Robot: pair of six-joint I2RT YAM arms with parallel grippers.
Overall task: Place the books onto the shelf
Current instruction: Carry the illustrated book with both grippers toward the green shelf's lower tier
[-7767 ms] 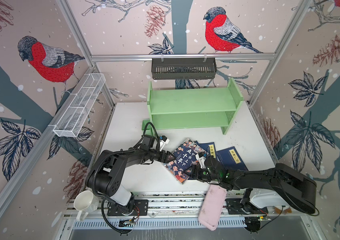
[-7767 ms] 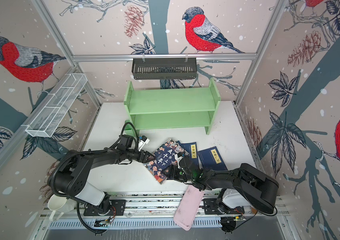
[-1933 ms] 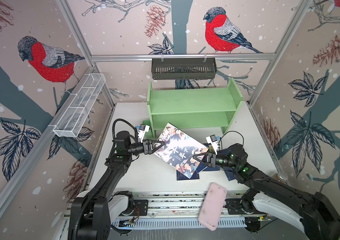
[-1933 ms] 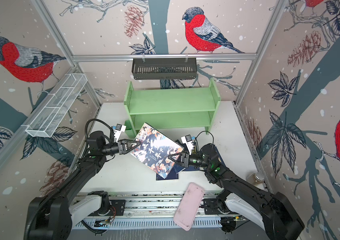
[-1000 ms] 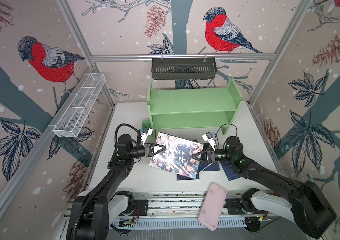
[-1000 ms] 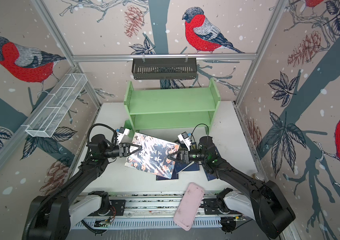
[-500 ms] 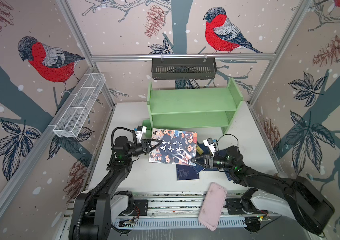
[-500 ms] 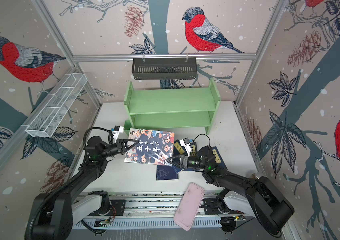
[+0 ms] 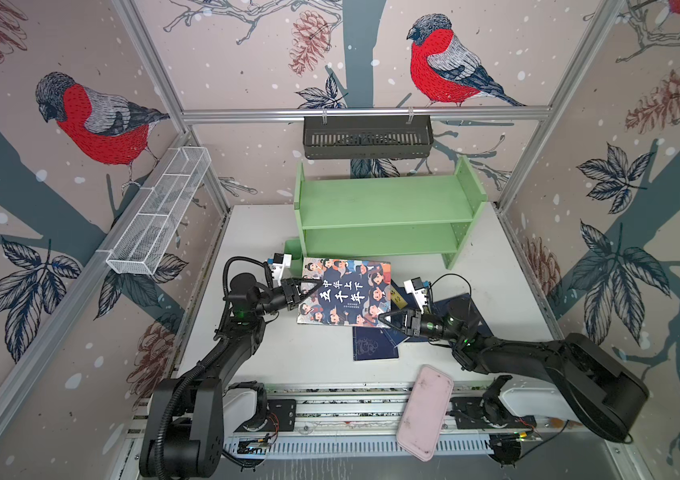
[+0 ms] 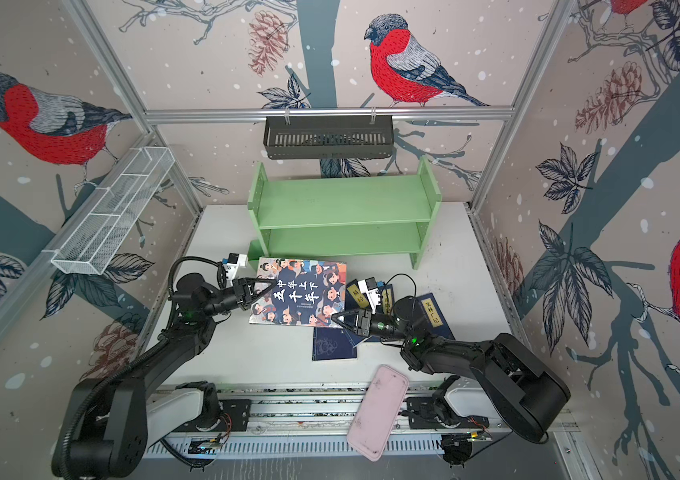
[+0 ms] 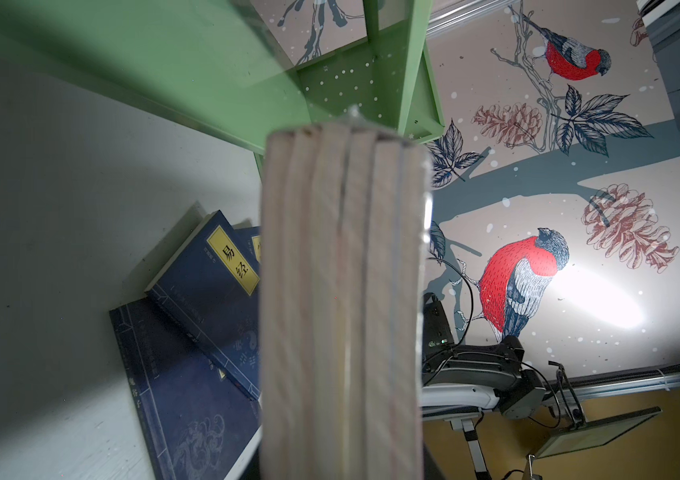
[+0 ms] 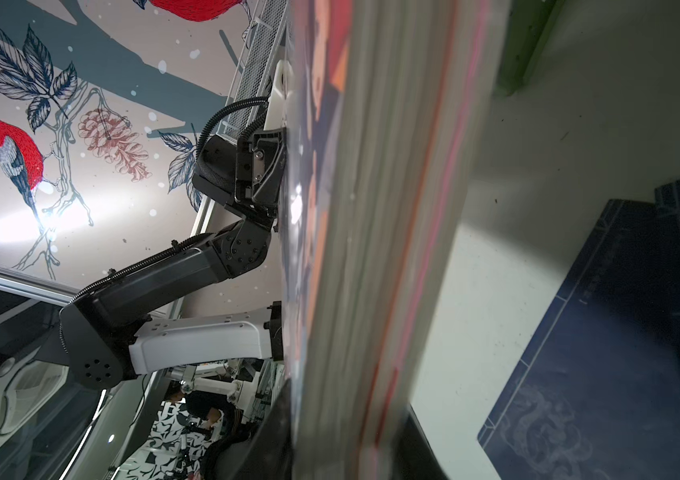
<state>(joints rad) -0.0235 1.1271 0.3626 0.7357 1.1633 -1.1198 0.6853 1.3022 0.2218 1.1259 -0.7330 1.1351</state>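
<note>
Both grippers grip the cartoon book point(image 9: 346, 293) at frame centre: left gripper point(image 9: 315, 286) on its left edge, right gripper point(image 9: 386, 321) freshly re-clamped on its lower-right corner, likely readying the lift to the shelf point(image 9: 384, 216).

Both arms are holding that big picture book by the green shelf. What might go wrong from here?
1. The left tool and right tool pinch the large cartoon-covered book only at its edges; moving out of step may bend it or let it slip.
2. It is close to the light green wooden shelf and might catch a board edge.
3. If dropped, it would land on the thin navy-blue paperbacks below.
</note>
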